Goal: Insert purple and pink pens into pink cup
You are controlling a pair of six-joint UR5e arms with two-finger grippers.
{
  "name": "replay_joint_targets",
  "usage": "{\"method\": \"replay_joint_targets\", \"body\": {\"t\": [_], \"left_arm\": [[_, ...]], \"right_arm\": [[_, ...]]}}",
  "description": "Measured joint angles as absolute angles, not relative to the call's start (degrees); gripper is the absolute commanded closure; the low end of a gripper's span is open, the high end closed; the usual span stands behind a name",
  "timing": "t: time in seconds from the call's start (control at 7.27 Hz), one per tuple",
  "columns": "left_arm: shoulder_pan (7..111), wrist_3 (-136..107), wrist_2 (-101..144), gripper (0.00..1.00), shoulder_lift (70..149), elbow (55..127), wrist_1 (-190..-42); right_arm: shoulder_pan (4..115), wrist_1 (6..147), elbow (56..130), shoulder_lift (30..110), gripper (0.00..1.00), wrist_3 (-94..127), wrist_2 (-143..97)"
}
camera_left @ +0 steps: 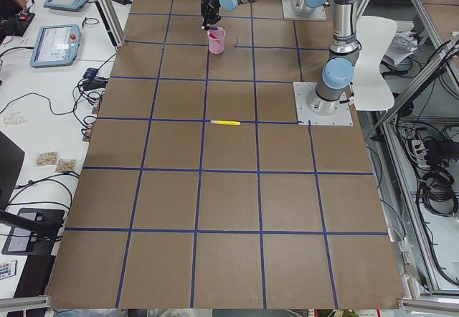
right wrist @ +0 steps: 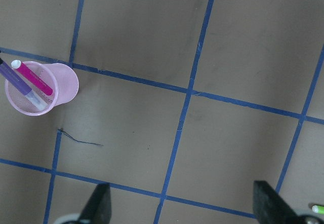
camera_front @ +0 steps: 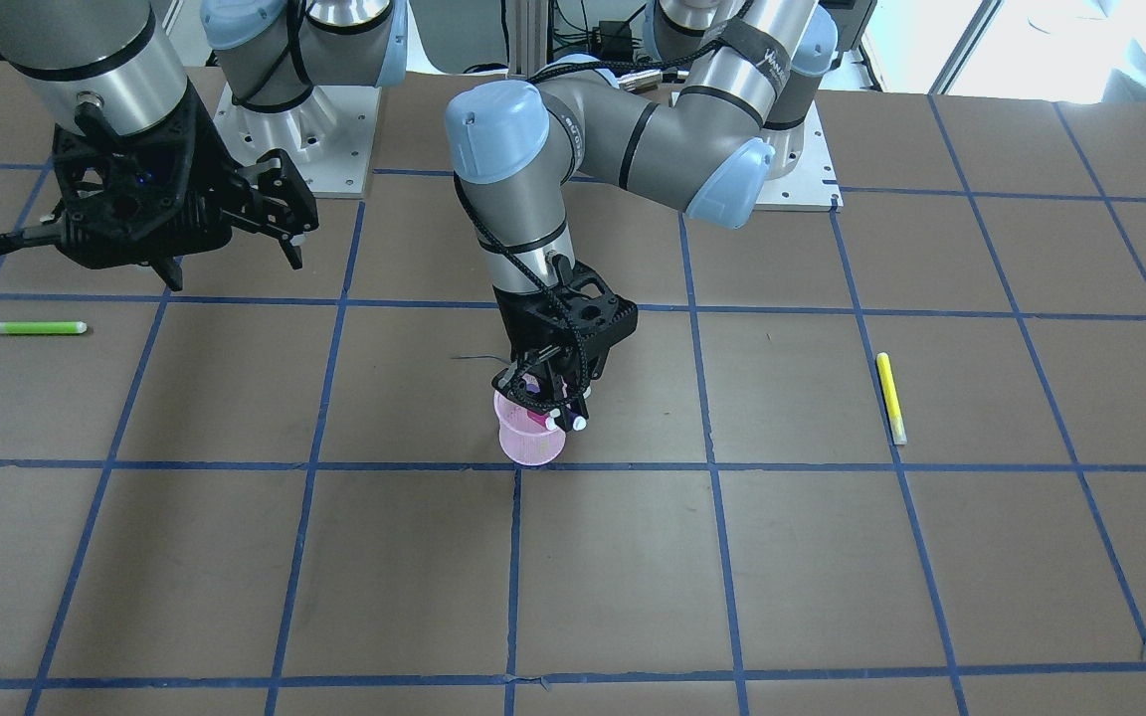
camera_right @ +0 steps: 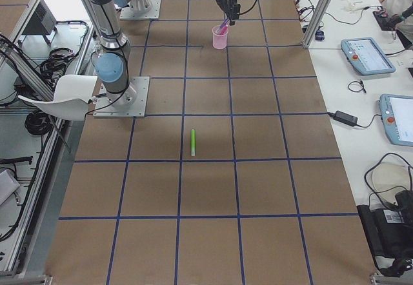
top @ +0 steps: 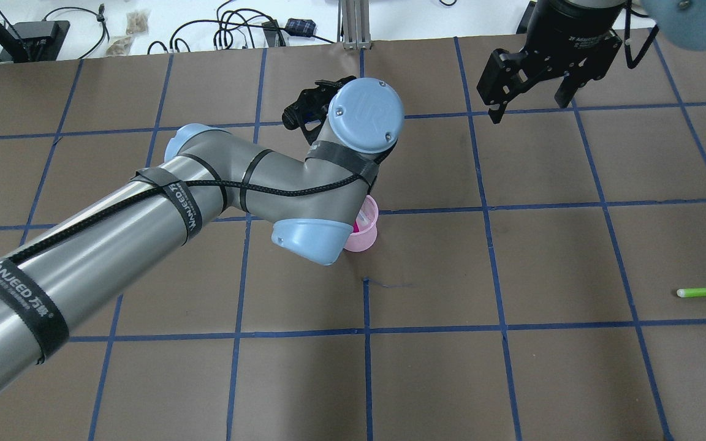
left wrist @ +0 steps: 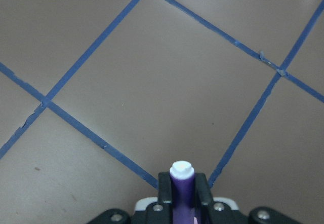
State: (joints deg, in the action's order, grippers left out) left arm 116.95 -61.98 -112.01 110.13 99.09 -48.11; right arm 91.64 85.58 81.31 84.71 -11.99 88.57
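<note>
**Visitor:** Where's the purple pen (left wrist: 182, 196) at?

**Technician:** Clamped in the left tool (camera_front: 545, 396), with both fingers closed on the barrel just below the white cap. It hangs tilted. Its lower end is already past the rim of the pink mesh cup (right wrist: 63, 82), which sits directly under that tool. I can't tell from here whether the tip has reached the bottom.

**Visitor:** And the pink pen (right wrist: 36, 79)?

**Technician:** That one's in the cup, leaning against the rim on the side nearest the left tool, right beside the purple one.

**Visitor:** Will the pen be awkward to handle?

**Technician:** I doubt it. It looks light and rigid, so it won't sag. The barrel is smooth plastic, though, so I'd guess it could slip or swivel in a loose pinch. Holding it high near the cap seems sensible, since that leaves most of the length free to go in.

**Visitor:** What about the cup?

**Technician:** That's what I'd worry about. It looks thin and nearly weightless, and nothing pins it to the worktop (camera_front: 832, 557). A sideways nudge from the pen would likely slide it or tip it.

**Visitor:** And the right tool (top: 529, 103)?

**Technician:** Its fingers are spread and holding nothing, and it hovers well away from the cup.
</note>
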Motion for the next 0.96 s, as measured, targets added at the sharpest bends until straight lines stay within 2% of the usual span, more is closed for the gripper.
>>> {"method": "replay_joint_targets", "body": {"t": [0.14,0.28,0.41,0.55,0.96], "left_arm": [[117.10,-62.22,-112.79,0.93,110.21,99.47,-48.03],[117.13,-62.80,-113.08,0.69,110.50,99.60,-48.02],[117.29,-63.70,-113.22,0.15,110.87,99.63,-48.07],[117.57,-64.15,-113.23,0.00,110.97,99.66,-48.07],[117.96,-64.09,-111.98,0.00,110.28,99.08,-47.88]], "right_arm": [[91.71,85.59,81.48,84.77,0.00,-12.03,88.56],[91.73,85.60,81.52,84.79,0.00,-12.04,88.53],[91.75,85.59,81.55,84.81,0.00,-12.04,88.55],[91.76,85.55,81.56,84.81,0.00,-12.04,88.68],[91.76,85.52,81.56,84.81,0.00,-12.00,88.72]]}}
